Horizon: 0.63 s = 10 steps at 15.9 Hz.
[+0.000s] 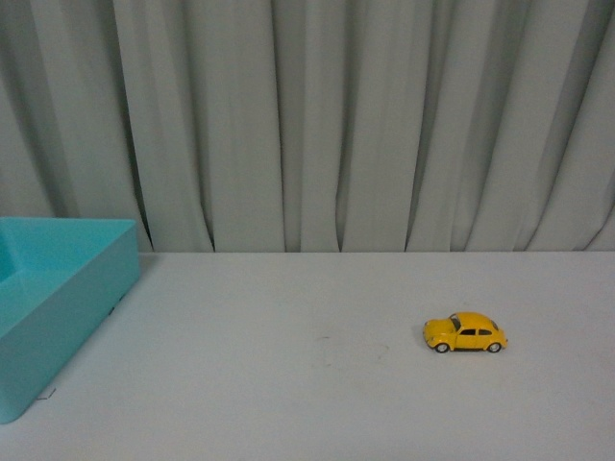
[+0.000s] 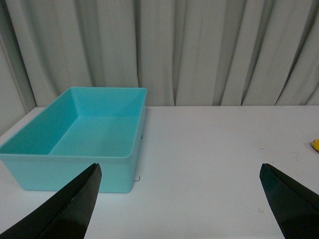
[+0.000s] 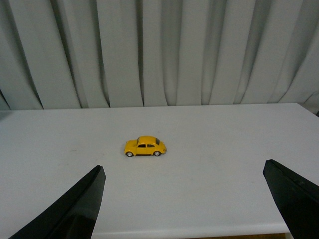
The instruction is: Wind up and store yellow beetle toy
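The yellow beetle toy (image 1: 465,332) stands on its wheels on the white table, right of centre in the front view, side-on with its nose to the left. In the right wrist view the toy (image 3: 145,146) sits well ahead of my right gripper (image 3: 183,172), which is open with nothing between its black fingers (image 3: 79,209). A sliver of yellow (image 2: 315,145) shows at the edge of the left wrist view. My left gripper (image 2: 180,169) is open and empty, facing the teal bin (image 2: 75,164). Neither arm shows in the front view.
The teal bin (image 1: 67,288) stands at the table's left side, open-topped with nothing inside. Grey pleated curtain (image 1: 336,125) hangs behind the table's far edge. The table's near edge (image 3: 199,233) shows in the right wrist view.
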Each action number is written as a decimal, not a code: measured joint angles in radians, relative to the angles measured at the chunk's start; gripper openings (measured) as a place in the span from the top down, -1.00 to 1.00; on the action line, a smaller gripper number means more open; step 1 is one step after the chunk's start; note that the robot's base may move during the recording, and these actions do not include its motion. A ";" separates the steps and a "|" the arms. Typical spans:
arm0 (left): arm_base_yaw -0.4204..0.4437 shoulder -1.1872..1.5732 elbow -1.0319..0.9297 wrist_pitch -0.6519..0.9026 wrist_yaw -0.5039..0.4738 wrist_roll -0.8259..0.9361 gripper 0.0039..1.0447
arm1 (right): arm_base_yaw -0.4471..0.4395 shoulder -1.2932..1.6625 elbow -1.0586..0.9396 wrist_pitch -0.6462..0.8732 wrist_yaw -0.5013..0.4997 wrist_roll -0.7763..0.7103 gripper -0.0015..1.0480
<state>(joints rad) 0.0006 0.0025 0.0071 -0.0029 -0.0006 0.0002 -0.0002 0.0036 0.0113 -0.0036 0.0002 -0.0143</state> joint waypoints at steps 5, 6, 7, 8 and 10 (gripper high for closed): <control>0.000 0.000 0.000 0.000 0.000 0.000 -0.88 | 0.000 0.000 0.000 0.000 0.000 0.000 -0.87; 0.000 0.000 0.000 0.000 0.000 0.000 -0.88 | 0.000 0.000 0.000 0.000 0.000 0.000 -0.87; 0.000 0.000 0.000 0.000 0.000 0.000 -0.88 | 0.000 0.000 0.000 0.001 0.000 0.000 -0.87; 0.000 0.000 0.000 0.000 0.000 0.000 -0.88 | 0.000 0.000 0.000 0.000 0.000 0.000 -0.87; 0.000 0.000 0.000 0.000 0.000 0.000 -0.88 | 0.000 0.000 0.000 0.000 0.000 0.000 -0.87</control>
<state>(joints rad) 0.0006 0.0025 0.0071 -0.0032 -0.0006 0.0002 -0.0002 0.0036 0.0113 -0.0032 0.0002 -0.0143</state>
